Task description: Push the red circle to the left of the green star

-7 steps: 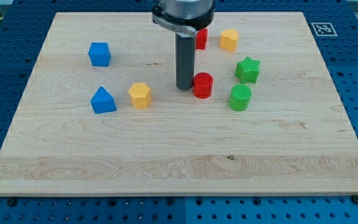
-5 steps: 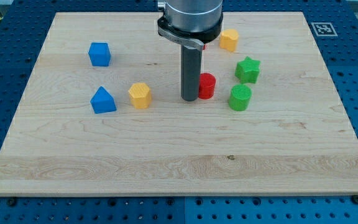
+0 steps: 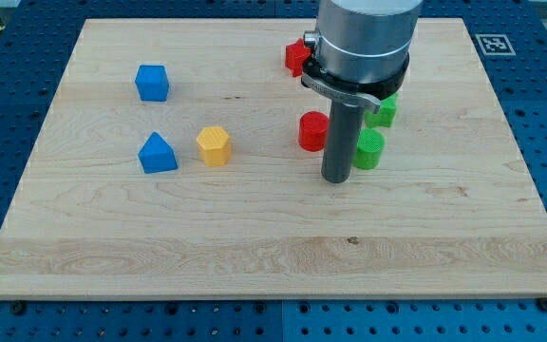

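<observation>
The red circle [image 3: 311, 131] stands on the wooden board, right of centre. My tip [image 3: 336, 179] rests on the board just below and to the right of it, between it and the green cylinder [image 3: 369, 149]. The green star [image 3: 384, 110] is up and to the right of the red circle; the rod's housing hides part of it.
A second red block [image 3: 297, 55] sits near the view's top, partly behind the arm. A yellow hexagonal block [image 3: 214, 145], a blue triangular block [image 3: 157, 153] and a blue cube [image 3: 152, 83] lie to the left. The board's edge [image 3: 273, 300] runs along the bottom.
My tip has moved from the red circle's left side around its bottom to its lower right. The arm now hides the yellow block at the top. The red circle has barely shifted.
</observation>
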You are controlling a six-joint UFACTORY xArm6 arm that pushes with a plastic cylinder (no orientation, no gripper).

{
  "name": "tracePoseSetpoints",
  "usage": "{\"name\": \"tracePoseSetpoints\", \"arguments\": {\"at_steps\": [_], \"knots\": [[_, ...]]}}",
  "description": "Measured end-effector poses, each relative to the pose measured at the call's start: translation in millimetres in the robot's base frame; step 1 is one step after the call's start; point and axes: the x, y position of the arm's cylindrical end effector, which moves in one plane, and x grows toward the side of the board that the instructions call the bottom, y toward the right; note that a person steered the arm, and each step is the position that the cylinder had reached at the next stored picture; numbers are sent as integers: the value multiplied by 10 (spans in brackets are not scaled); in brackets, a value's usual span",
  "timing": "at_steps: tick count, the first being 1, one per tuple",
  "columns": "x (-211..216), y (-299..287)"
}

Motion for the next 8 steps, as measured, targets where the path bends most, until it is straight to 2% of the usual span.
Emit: {"name": "tracePoseSetpoints", "arguments": {"at_steps": [2, 5, 8], "knots": [[-47, -12], [-542, -21], [-481, -21]]}}
